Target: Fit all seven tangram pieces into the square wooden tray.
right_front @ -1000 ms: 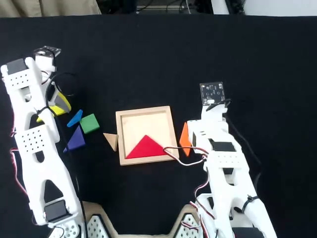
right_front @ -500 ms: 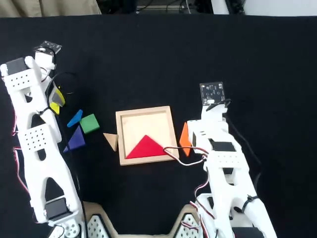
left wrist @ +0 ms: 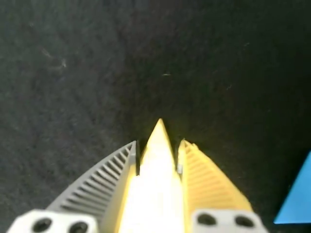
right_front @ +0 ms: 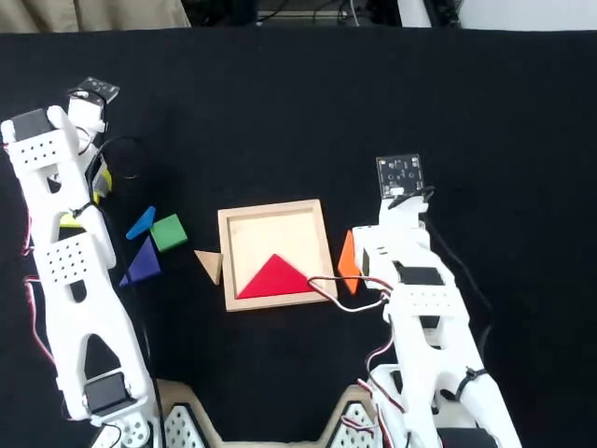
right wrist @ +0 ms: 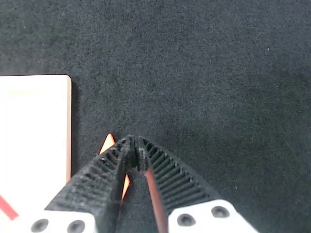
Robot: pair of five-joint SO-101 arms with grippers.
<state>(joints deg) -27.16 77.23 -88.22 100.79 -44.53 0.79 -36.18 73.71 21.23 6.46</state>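
The square wooden tray (right_front: 317,245) lies mid-table with a red triangle (right_front: 273,278) flat in its near part. My left gripper (right_front: 100,184) is at the far left, gripping a yellow piece (left wrist: 158,160) whose tip pokes out between the fingers. Right of it on the cloth lie a blue piece (right_front: 141,222), a green square (right_front: 169,231), a purple triangle (right_front: 143,263) and a tan triangle (right_front: 210,264). My right gripper (right wrist: 133,148) is shut just above an orange triangle (right_front: 348,259) that lies against the tray's right side.
Black cloth covers the whole table. The blue piece (left wrist: 296,199) lies close beside my left gripper. A red and white cable (right_front: 331,289) from the right arm drapes over the tray's near right corner. The tray's far half is bare wood.
My left gripper has moved back and to the left with the yellow piece, away from the blue and green pieces. The right arm has not moved.
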